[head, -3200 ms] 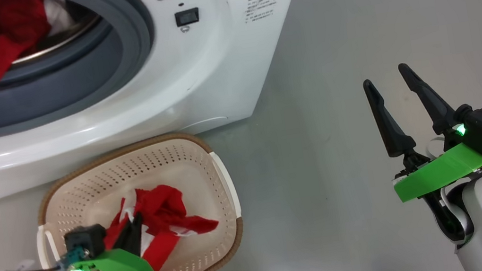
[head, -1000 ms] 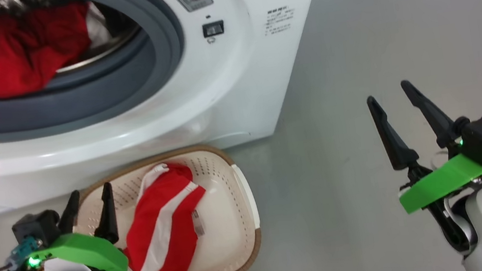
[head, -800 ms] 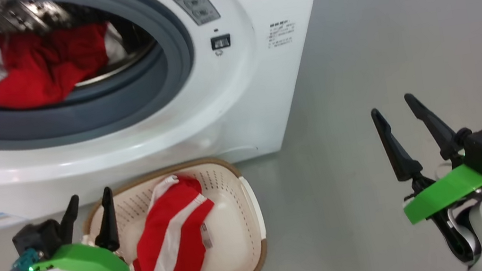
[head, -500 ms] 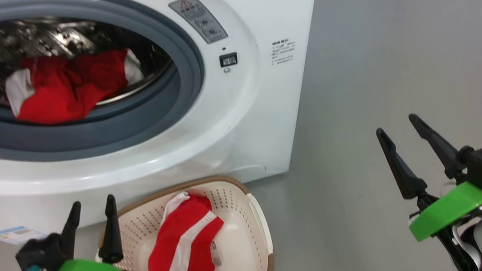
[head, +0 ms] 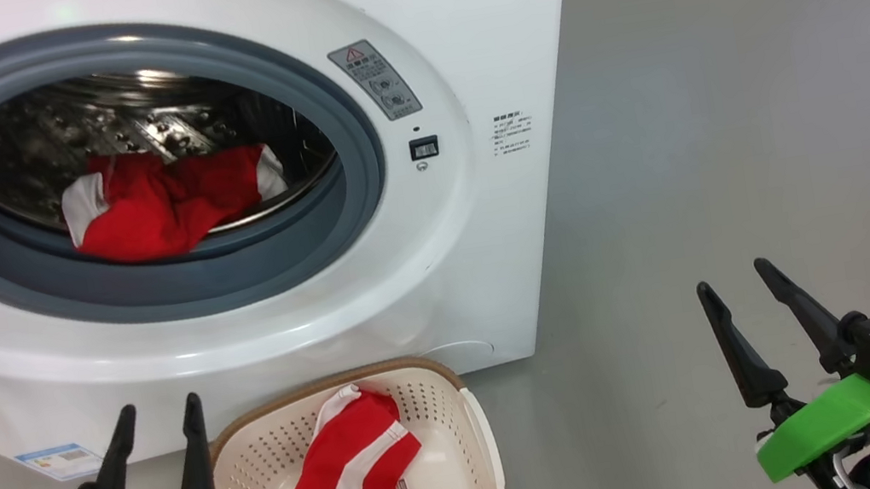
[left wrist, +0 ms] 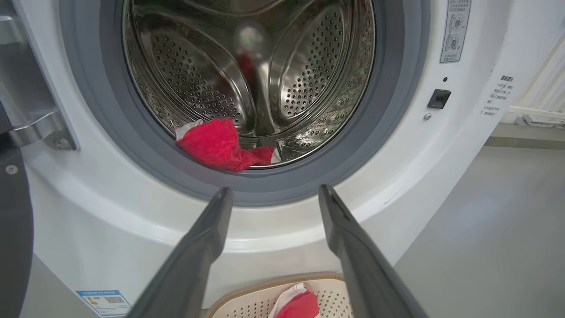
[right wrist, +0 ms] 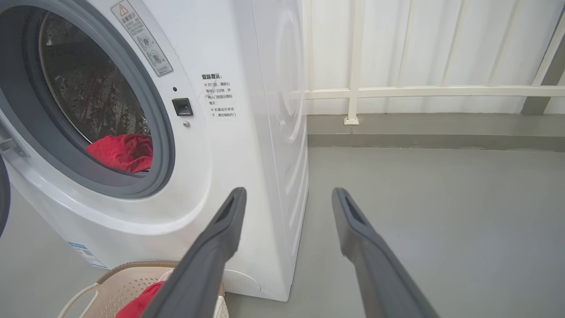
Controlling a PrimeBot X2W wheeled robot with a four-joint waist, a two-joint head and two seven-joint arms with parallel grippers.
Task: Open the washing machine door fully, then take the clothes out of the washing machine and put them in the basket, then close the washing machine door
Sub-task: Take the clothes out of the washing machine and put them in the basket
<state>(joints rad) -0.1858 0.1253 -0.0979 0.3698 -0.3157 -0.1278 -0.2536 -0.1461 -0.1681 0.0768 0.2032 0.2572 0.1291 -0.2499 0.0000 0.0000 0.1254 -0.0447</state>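
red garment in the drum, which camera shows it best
The head view: the red garment lies spread in the drum, white trim showing. The left wrist view shows its front edge above the grey ring; the right wrist view shows a side slice behind that ring.

Basket (head: 259, 478) before washing machine (head: 468, 6) — clothes (head: 163, 216) in both

The smooth grey floor (head: 725, 106) in front of me carries the white washing machine (head: 448, 277), standing flat on it. The cream basket (head: 453, 483) sits on it too, just before the machine's lower front.
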